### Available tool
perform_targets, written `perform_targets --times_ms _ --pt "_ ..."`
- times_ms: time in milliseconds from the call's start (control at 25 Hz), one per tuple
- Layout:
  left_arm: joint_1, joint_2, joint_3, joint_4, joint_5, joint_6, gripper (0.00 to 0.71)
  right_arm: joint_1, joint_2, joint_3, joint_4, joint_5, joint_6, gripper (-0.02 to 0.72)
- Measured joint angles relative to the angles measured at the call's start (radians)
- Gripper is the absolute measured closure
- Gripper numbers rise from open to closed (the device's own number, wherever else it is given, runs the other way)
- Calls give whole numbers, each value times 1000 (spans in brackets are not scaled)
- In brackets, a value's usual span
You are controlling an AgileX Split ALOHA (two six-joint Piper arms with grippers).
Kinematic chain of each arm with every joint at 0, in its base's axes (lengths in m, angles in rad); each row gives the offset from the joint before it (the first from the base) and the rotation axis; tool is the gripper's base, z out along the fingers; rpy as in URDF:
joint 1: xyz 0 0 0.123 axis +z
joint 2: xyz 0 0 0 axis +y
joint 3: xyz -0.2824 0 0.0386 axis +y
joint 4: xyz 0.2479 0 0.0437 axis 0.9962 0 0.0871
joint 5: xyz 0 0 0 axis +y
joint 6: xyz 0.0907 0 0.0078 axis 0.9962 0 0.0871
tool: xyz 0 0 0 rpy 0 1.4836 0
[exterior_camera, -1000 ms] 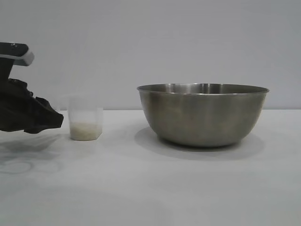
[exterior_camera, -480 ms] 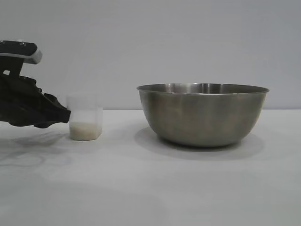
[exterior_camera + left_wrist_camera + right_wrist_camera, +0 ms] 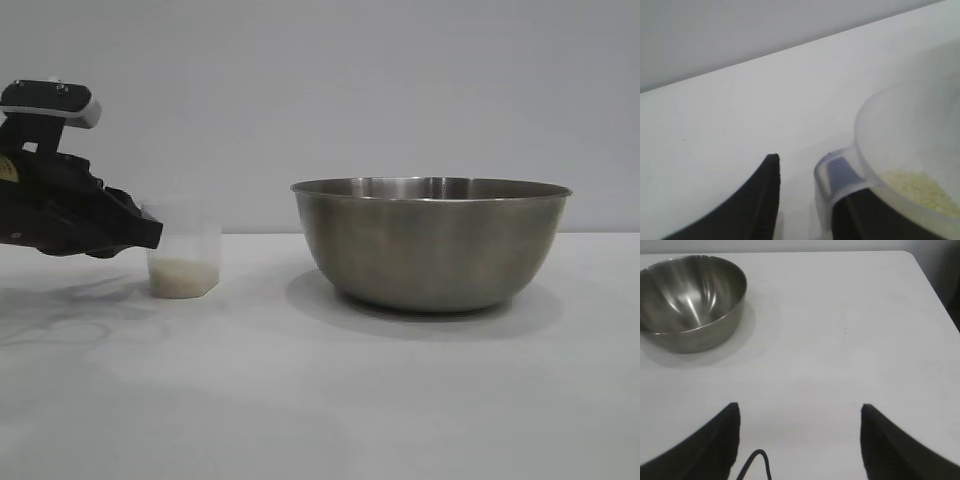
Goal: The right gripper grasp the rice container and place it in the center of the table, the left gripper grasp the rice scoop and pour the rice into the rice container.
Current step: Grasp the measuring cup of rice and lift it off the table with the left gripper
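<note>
**Closing in on the scoop handle**

Exterior: left gripper [image 3: 150,236] at mid-left touches the rice scoop [image 3: 183,260]; rice container [image 3: 431,243] sits right of centre on the table [image 3: 300,400].

Left wrist: fingers [image 3: 762,200] apart, straddling the handle, not clamped. Next: close, lift, tip.

Right wrist: right gripper [image 3: 799,440] wide open, empty, well clear of the container at upper left.

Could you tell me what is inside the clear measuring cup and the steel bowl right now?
The measuring cup holds a shallow layer of rice at its bottom. The steel bowl looks empty in the right wrist view, though its near inner wall is hidden by the rim.
</note>
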Motion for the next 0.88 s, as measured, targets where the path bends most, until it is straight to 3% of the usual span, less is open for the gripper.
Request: perform_targets --times_ms 880 --pt "0 -119 -35 93 6 73 710 0 0 0 0 0 0 239"
